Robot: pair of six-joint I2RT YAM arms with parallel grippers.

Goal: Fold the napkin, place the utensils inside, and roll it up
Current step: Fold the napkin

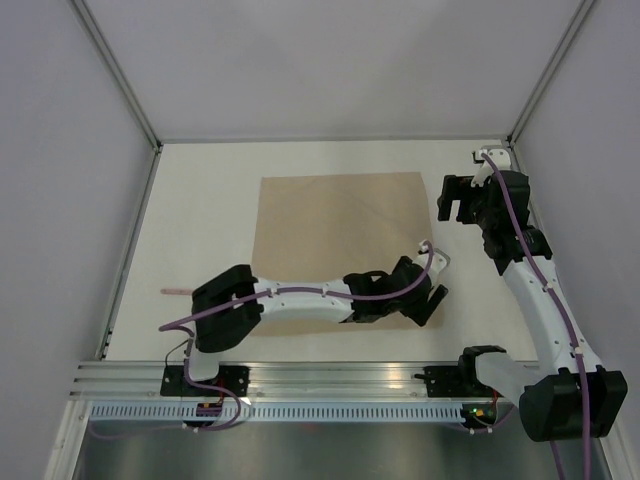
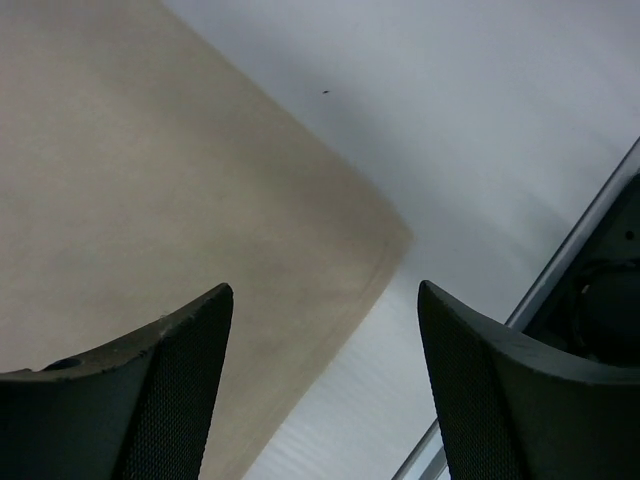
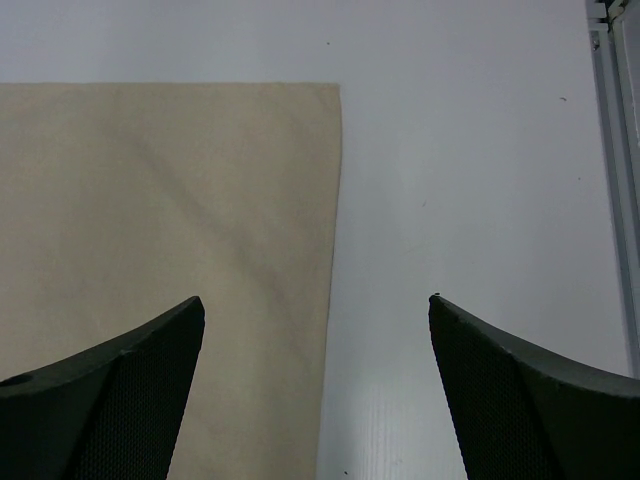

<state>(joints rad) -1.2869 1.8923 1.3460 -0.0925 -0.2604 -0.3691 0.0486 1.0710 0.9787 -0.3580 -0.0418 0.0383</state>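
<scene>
**A:** One napkin (image 1: 335, 225), zero folds. It lies flat and square in the middle of the white surface (image 1: 200, 200), so I'd say the job is right at the start.

**B:** Yep. The left fingers (image 1: 432, 300) are apart and holding nothing. In the wrist view the near right corner sits just ahead, between the two. The right fingers (image 1: 450, 200) are spread wide too, empty, hanging beside the far right corner.

**A:** How's that cloth gonna handle?

**B:** My guess is soft, light and floppy. It'll drape and drag rather than flip like card. I'd pinch it right at the corners, both on the same edge, and lift together so it doesn't twist. Thin fabric lying flat on a smooth surface is fiddly, so one finger probably has to slide under the hem.

**A:** Utensils?

**B:** Can't make any out for sure. There's a thin pale stick (image 1: 175, 291) near the surface's left edge, well apart from the napkin, but it's too small to tell what it is.
</scene>
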